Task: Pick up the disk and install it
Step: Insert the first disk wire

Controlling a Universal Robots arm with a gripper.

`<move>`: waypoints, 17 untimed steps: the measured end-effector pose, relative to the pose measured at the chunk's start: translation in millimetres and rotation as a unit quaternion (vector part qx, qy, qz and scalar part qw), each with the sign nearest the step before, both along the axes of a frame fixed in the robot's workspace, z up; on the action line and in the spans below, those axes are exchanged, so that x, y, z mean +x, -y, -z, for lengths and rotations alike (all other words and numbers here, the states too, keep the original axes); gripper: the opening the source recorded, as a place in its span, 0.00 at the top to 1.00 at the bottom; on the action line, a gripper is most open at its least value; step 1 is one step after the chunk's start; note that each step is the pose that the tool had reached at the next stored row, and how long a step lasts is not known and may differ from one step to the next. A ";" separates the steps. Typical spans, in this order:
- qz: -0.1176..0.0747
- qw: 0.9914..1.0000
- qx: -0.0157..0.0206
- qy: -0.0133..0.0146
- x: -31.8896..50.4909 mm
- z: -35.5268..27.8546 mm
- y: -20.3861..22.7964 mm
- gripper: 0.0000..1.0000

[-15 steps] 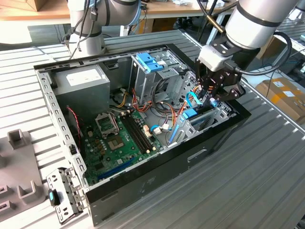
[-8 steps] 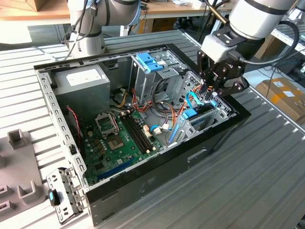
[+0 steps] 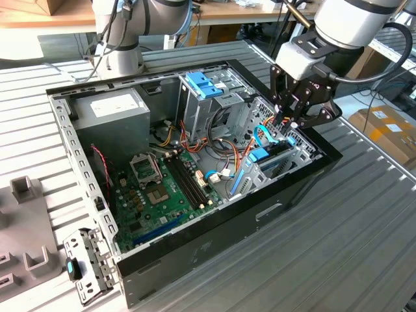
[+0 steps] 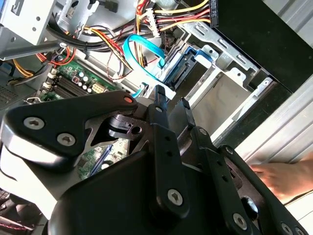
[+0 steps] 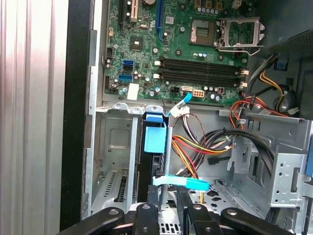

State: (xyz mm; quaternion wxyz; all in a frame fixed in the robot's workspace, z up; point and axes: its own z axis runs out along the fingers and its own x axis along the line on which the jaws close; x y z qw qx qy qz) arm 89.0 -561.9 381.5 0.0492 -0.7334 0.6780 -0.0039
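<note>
The disk [image 3: 276, 153] stands on edge inside the drive bay at the near corner of the open computer case, on the exterior view's right. Its light-blue carrier frame [image 5: 155, 139] and dark body show between the bay's metal walls in the first wrist view, and the frame [image 4: 183, 71] lies just past the fingertips in the second wrist view. My gripper [image 3: 286, 122] hovers right above the bay. Its fingers [image 4: 159, 105] are drawn close together with nothing gripped between them. In the first wrist view the gripper [image 5: 167, 209] sits over the disk's upper edge.
A light-blue data cable [image 5: 181, 182] and orange and yellow power wires [image 4: 176, 10] crowd the bay. The motherboard [image 3: 156, 188] covers part of the case floor. A grey cage with a blue latch [image 3: 205, 84] stands behind. A person's hand [image 4: 283, 176] rests outside the case wall. A loose bracket [image 3: 88, 263] lies on the table.
</note>
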 end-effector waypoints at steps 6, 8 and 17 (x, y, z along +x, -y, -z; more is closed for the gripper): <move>-0.001 1.000 0.000 0.000 6.3 0.3 -0.4 0.70; 0.000 1.000 0.000 0.000 6.3 0.5 -0.3 0.70; 0.020 1.000 0.000 -0.001 10.9 4.8 -0.3 0.70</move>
